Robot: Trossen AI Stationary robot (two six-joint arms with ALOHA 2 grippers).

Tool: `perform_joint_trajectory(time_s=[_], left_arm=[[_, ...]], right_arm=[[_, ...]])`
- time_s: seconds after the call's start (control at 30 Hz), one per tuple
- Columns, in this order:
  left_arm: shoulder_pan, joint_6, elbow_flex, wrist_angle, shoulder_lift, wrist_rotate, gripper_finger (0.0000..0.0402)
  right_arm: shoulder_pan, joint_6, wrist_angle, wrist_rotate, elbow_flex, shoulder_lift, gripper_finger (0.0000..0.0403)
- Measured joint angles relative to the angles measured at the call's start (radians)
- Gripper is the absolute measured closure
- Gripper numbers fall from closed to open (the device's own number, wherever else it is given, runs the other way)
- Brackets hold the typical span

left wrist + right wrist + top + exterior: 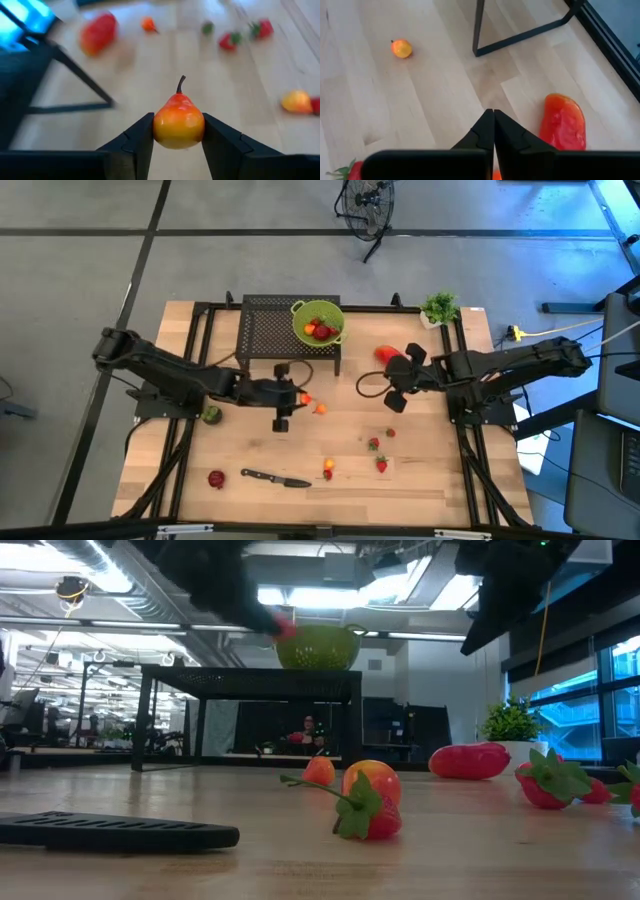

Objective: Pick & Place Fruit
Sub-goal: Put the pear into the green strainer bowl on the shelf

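Note:
My left gripper [300, 396] is shut on an orange-red pear-shaped fruit [179, 122], held above the table's middle; the low view shows the fruit [287, 628] high up. My right gripper [493, 125] hangs shut and holds nothing, over the table's right part beside the glossy red oblong fruit [562, 122]. A small orange fruit [320, 408] lies on the table close to the held one. Strawberries [381, 465] and a yellow-red piece [328, 468] lie nearer the front. A dark green round fruit [211, 415] and a red one [216, 478] lie at the left. My left gripper pinches the pear-shaped fruit by the two opposite sides of its wide lower body [159, 127] between its two fingers [140, 135]. The fingers slant downward from the table's left. The fruit is lifted clear of the table, with its stem [181, 82] pointing away from the gripper.
A lime-green bowl [318, 322] holding some fruit sits on a black mesh stand [265, 330] at the back. A black-handled knife [275, 478] lies near the front edge. A small potted plant [438, 308] stands at the back right.

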Motion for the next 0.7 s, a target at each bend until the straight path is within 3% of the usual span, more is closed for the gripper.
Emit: perform_joint_trajectory(time_s=[0.27,0.5,0.7], left_arm=[[0.011,0.108,0.000,0.026,-0.153,-0.121,0.0256],[0.084,0.200,0.000,0.098,-0.225,-0.127,0.0256],[0.174,0.299,0.000,0.177,-0.227,-0.101,0.0256]], right_arm=[[0.048,0.032,0.070,-0.001,-0.104,0.000,0.0392],[0.083,0.075,0.204,-0.017,-0.199,0.000,0.0380],[0.105,0.085,0.262,-0.018,-0.229,0.000,0.0396]])
